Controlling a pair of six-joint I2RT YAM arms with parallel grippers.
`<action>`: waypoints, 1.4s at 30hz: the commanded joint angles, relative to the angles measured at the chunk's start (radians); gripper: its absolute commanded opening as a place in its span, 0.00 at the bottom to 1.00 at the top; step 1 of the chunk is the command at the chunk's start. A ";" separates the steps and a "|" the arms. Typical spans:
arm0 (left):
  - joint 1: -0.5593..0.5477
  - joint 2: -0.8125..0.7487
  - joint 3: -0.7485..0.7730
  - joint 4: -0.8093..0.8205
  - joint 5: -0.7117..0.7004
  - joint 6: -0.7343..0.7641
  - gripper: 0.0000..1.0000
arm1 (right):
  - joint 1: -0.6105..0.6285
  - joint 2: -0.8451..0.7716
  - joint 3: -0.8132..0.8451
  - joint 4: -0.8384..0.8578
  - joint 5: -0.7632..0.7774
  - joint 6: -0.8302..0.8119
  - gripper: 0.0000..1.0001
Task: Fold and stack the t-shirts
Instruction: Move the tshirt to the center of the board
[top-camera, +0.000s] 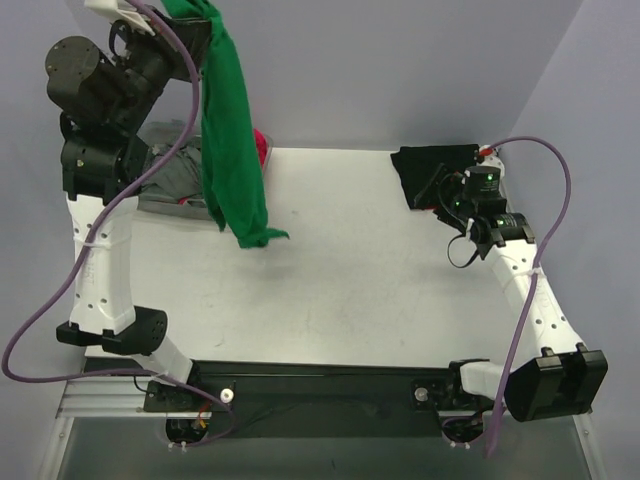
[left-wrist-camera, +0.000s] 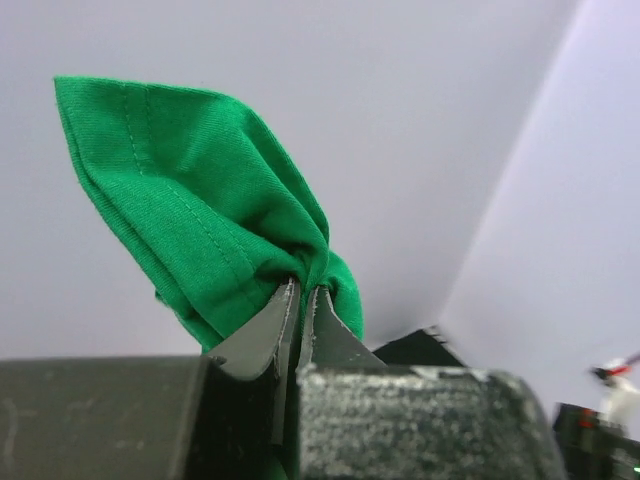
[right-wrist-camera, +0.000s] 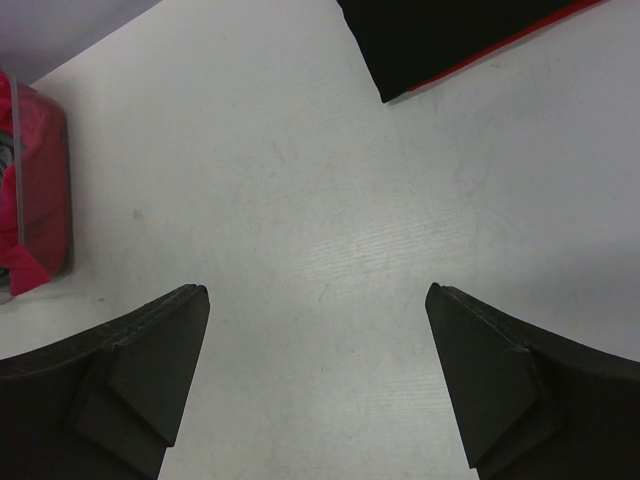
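A bright green t-shirt (top-camera: 230, 150) hangs bunched high over the table's back left, its lower end dangling near the surface. My left gripper (top-camera: 192, 22) is raised at the top left, shut on a fold of this green t-shirt (left-wrist-camera: 190, 210), with the cloth pinched between the fingertips (left-wrist-camera: 305, 292). A black t-shirt (top-camera: 425, 172) lies flat at the back right corner. Just in front of it my right gripper (top-camera: 450, 195) hovers open over bare table (right-wrist-camera: 315, 290), with the black t-shirt (right-wrist-camera: 450, 35) beyond its tips. Grey cloth (top-camera: 175, 182) and magenta cloth (top-camera: 262, 148) show at the back left.
A clear plastic bin (right-wrist-camera: 62, 180) holding the magenta cloth stands at the back left, partly hidden behind the left arm and the hanging shirt in the top view. Walls close in the back and the right side. The white table (top-camera: 350, 280) spreads between the arms.
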 joint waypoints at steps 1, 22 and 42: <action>-0.084 -0.020 -0.017 0.122 0.038 -0.061 0.00 | -0.004 -0.044 0.008 0.015 0.003 -0.015 0.98; -0.353 0.140 -0.794 -0.294 -0.099 -0.144 0.82 | 0.175 -0.110 -0.139 -0.115 0.131 -0.147 0.97; -0.513 0.041 -1.317 -0.246 0.027 -0.177 0.71 | 0.242 0.286 0.043 -0.116 -0.033 -0.041 0.93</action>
